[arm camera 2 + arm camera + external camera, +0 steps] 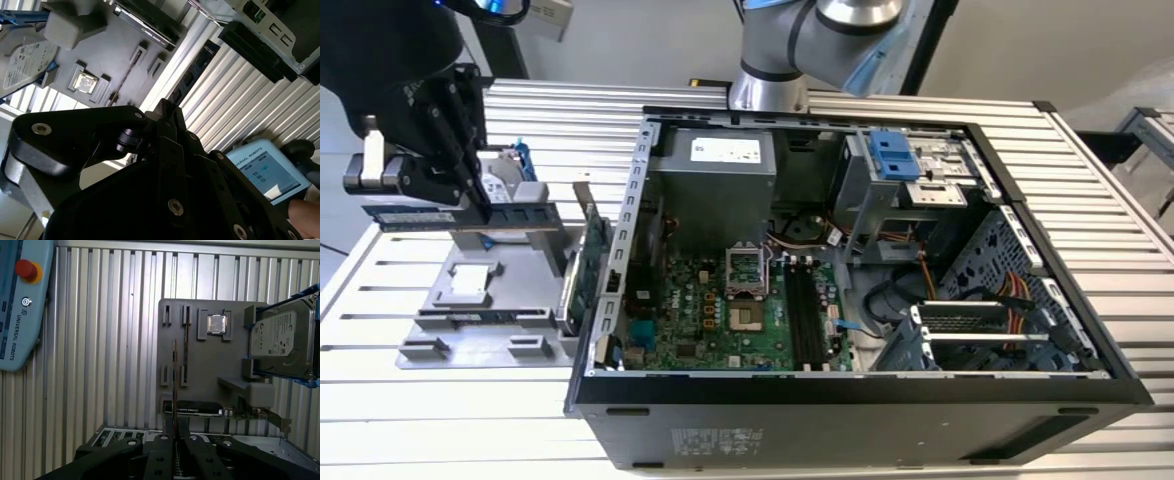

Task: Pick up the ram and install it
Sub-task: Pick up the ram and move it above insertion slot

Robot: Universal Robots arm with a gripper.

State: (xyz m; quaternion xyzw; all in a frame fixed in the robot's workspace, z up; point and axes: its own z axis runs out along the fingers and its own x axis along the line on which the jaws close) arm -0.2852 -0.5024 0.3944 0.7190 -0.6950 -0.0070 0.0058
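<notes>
With the claw (460,205) clenched on the ram (454,216), gripping it about mid-length; seen edge-on between the tips in the first wrist view. Held level above the grey tray (480,325), seemingly lifted off it, with the drive (280,340) and card (594,260) parked on that tray. Outside the open case (854,425), toward the exterior view's left. Pick-up judged done; installing not: long slots (805,315) on the board apparently bare.
</notes>
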